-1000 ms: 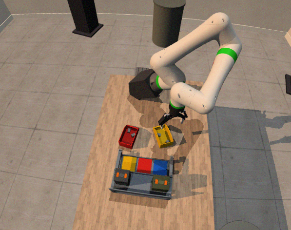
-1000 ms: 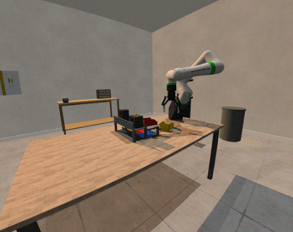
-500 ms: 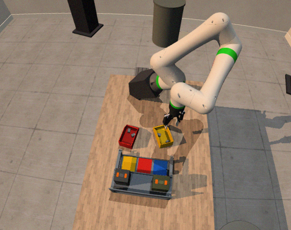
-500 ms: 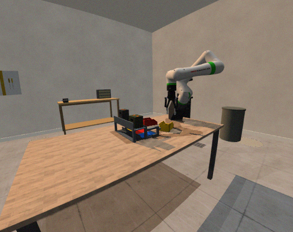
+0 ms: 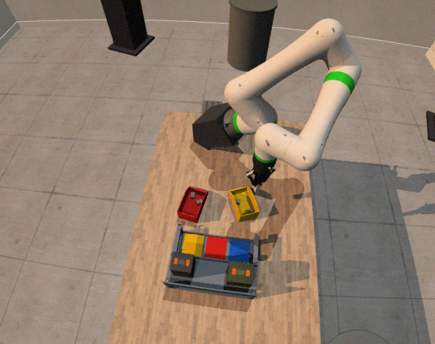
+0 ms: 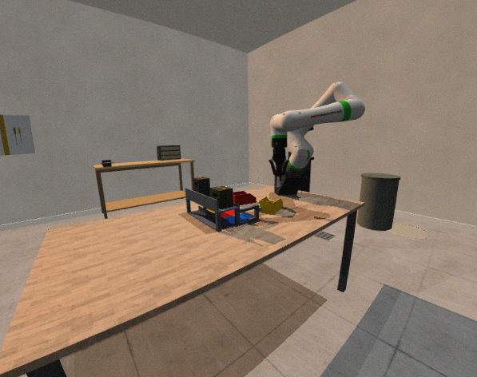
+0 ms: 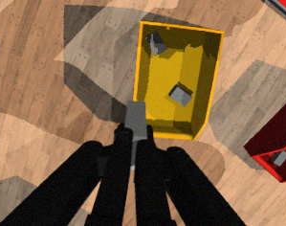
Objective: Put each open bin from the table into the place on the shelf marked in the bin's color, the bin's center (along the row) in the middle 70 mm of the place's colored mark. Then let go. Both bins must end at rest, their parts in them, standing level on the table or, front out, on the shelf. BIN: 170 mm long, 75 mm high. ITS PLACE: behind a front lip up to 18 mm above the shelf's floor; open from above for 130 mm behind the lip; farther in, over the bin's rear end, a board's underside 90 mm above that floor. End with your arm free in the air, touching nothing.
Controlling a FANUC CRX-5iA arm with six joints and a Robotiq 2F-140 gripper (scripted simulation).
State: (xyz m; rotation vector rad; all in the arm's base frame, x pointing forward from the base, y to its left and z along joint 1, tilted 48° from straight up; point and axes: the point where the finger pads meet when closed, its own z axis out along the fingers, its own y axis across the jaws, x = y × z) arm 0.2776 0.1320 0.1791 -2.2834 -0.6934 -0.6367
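The yellow bin (image 5: 243, 203) stands on the table, skewed to the shelf, with small grey parts in it; it also shows in the exterior view (image 6: 270, 204) and the wrist view (image 7: 177, 84). The red bin (image 5: 192, 203) stands to its left with grey parts in it, and shows at the right edge of the wrist view (image 7: 275, 147). My gripper (image 5: 257, 186) (image 7: 135, 114) is shut and empty, pointing down a little above the table, just outside the yellow bin's end wall farthest from the shelf. The shelf (image 5: 213, 259) has yellow (image 5: 192, 243), red (image 5: 216, 247) and blue (image 5: 240, 250) marks, all unoccupied.
A dark box (image 5: 182, 263) and a green box (image 5: 240, 273) sit on the shelf's upper board. The robot base (image 5: 212, 129) stands at the table's far end. A grey cylinder (image 5: 250, 33) stands on the floor beyond it.
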